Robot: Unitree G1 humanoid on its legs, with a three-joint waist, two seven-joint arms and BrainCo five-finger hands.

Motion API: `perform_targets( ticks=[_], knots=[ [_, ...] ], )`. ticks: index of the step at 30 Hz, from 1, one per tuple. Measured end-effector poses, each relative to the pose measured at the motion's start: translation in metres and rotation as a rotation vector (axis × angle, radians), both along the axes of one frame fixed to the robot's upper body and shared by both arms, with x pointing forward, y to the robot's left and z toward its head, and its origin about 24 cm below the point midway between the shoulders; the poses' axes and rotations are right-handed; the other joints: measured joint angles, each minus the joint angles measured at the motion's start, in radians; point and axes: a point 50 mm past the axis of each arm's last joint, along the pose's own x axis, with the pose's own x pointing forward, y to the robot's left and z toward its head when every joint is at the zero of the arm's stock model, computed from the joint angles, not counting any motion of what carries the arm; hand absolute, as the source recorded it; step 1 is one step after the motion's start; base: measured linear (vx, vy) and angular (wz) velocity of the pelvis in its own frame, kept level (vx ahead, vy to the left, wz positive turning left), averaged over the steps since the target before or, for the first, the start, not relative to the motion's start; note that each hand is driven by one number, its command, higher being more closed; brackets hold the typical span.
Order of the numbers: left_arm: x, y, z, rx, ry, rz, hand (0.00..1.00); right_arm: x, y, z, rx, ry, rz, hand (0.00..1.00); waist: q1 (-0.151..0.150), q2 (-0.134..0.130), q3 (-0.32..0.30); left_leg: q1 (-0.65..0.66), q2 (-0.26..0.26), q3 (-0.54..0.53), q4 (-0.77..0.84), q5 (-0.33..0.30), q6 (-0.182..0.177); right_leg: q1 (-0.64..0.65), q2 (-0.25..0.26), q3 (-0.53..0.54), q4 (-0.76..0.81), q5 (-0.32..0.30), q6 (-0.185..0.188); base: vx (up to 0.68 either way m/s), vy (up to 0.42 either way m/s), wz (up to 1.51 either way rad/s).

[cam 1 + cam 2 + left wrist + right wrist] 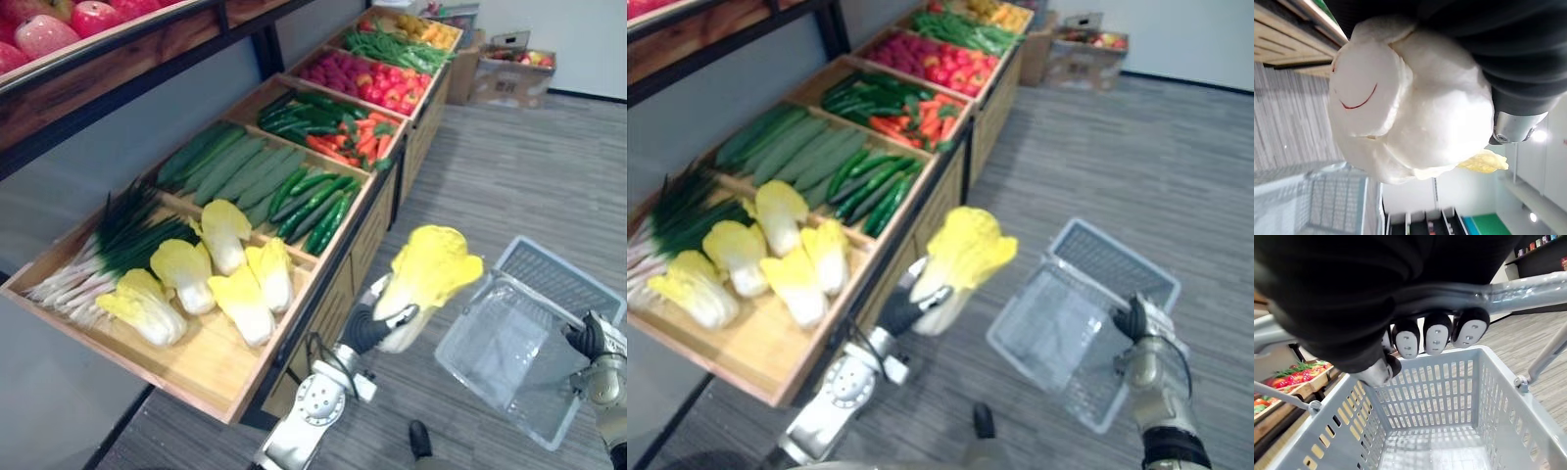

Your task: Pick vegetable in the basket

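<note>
A napa cabbage with yellow leaves and a white stalk is held in the air in front of the shelf, my left hand shut on its stalk end. To its right hangs a grey plastic basket; the cabbage is just left of the basket's near rim. My right hand is shut on the basket's handle, fingers curled round the bar. The basket's inside looks bare.
A wooden shelf runs along the left with several more cabbages, spring onions, cucumbers, green peppers, carrots and red vegetables. Cardboard boxes stand at the far end. Grey floor lies right.
</note>
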Motion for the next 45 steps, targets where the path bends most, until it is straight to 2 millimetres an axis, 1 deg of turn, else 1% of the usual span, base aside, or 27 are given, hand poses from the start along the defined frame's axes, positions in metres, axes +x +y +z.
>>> perform_targets(
  ticks=[1,3,4,7,9,12,16,20,21,26,31,37,38,42,45],
  knots=[
    [0.000,-0.004,0.000,0.003,-0.003,-0.019,1.00,-0.001,0.003,0.002,0.004,-0.008,0.015,1.00,-0.003,0.000,0.000,0.000,-0.001,0.001,0.000,-0.001,0.000,0.000,0.000,0.001,0.000,0.000,0.000,-0.01,-0.027,-0.03],
    [0.001,-0.010,-0.001,0.021,-0.005,-0.057,1.00,0.000,0.013,0.007,0.039,-0.041,0.057,1.00,-0.018,-0.001,0.001,0.002,-0.002,0.002,-0.001,-0.003,0.001,0.000,-0.001,0.005,-0.001,0.000,0.000,-0.01,-0.016,-0.01],
    [0.001,-0.012,-0.002,0.027,-0.004,-0.065,1.00,0.000,0.015,0.007,0.045,-0.043,0.066,1.00,-0.020,-0.002,0.001,0.002,-0.003,0.003,-0.001,-0.004,0.001,0.000,-0.001,0.006,-0.001,0.000,0.000,-0.01,-0.032,-0.03],
    [0.005,-0.022,-0.008,0.065,0.016,-0.105,1.00,-0.006,0.025,0.003,0.107,-0.043,0.094,1.00,-0.022,-0.005,0.003,0.006,-0.004,0.004,-0.003,-0.004,0.001,0.000,-0.001,0.011,-0.002,0.000,0.000,-0.02,-0.036,-0.04],
    [0.007,-0.032,-0.014,0.094,0.037,-0.137,1.00,-0.011,0.032,-0.002,0.144,-0.013,0.124,1.00,-0.022,-0.007,0.004,0.008,-0.005,0.005,-0.003,-0.006,0.002,0.002,-0.001,0.012,-0.002,0.000,0.000,-0.03,-0.040,-0.02],
    [0.006,-0.043,-0.020,0.131,0.053,-0.178,1.00,-0.016,0.042,-0.006,0.163,0.021,0.175,1.00,-0.026,-0.008,0.005,0.009,-0.005,0.005,-0.003,-0.007,0.002,0.003,-0.001,0.013,-0.002,0.000,0.000,-0.04,-0.046,-0.01],
    [0.006,-0.055,-0.023,0.177,0.043,-0.219,1.00,-0.020,0.049,-0.005,0.168,0.035,0.221,1.00,-0.027,-0.011,0.007,0.011,-0.004,0.004,-0.003,-0.008,0.003,0.004,-0.002,0.013,-0.002,0.000,0.000,-0.03,-0.043,-0.01],
    [0.006,-0.067,-0.027,0.226,0.038,-0.260,1.00,-0.022,0.054,-0.004,0.210,0.021,0.238,1.00,-0.029,-0.018,0.010,0.012,-0.004,0.004,-0.003,-0.008,0.003,0.004,-0.003,0.012,-0.002,0.000,0.000,-0.03,-0.049,0.00],
    [0.007,-0.069,-0.029,0.264,0.022,-0.271,1.00,-0.021,0.058,-0.003,0.237,0.007,0.249,1.00,-0.034,-0.022,0.012,0.012,-0.004,0.003,-0.003,-0.008,0.003,0.004,-0.003,0.012,-0.002,0.000,0.000,-0.03,-0.046,0.01],
    [0.006,-0.073,-0.040,0.351,0.013,-0.284,1.00,-0.022,0.068,-0.005,0.288,-0.014,0.262,1.00,-0.047,-0.037,0.014,0.014,-0.004,0.003,-0.004,-0.008,0.003,0.004,-0.003,0.013,-0.004,0.000,0.000,-0.02,-0.042,0.00],
    [0.007,-0.072,-0.047,0.407,-0.010,-0.282,1.00,-0.024,0.069,-0.005,0.303,-0.015,0.263,1.00,-0.050,-0.048,0.020,0.015,-0.004,0.003,-0.008,-0.008,0.004,0.004,-0.003,0.014,-0.005,0.000,0.000,0.00,0.000,0.00],
    [0.007,-0.065,-0.069,0.532,0.000,-0.262,1.00,-0.029,0.072,-0.007,0.305,-0.008,0.275,1.00,-0.053,-0.057,0.025,0.016,-0.005,0.004,-0.009,-0.008,0.004,0.003,-0.001,0.016,-0.008,0.000,0.001,0.00,0.000,0.00],
    [0.006,-0.064,-0.072,0.562,-0.006,-0.264,0.00,-0.029,0.073,-0.008,0.308,-0.007,0.279,1.00,-0.053,-0.059,0.026,0.016,-0.005,0.004,-0.009,-0.008,0.004,0.003,-0.001,0.017,-0.008,0.000,0.001,0.00,0.000,0.00],
    [0.006,-0.058,-0.083,0.629,0.002,-0.251,0.00,-0.029,0.078,-0.006,0.318,-0.029,0.297,1.00,-0.055,-0.067,0.031,0.016,-0.006,0.004,-0.009,-0.009,0.003,0.001,0.000,0.021,-0.008,0.000,0.001,0.00,0.000,0.00],
    [0.010,-0.055,-0.083,0.651,-0.013,-0.211,0.00,-0.029,0.080,-0.004,0.320,-0.041,0.306,1.00,-0.055,-0.073,0.035,0.016,-0.006,0.004,-0.008,-0.009,0.004,0.001,0.000,0.021,-0.008,0.000,0.001,0.00,0.000,0.00]
  ],
)
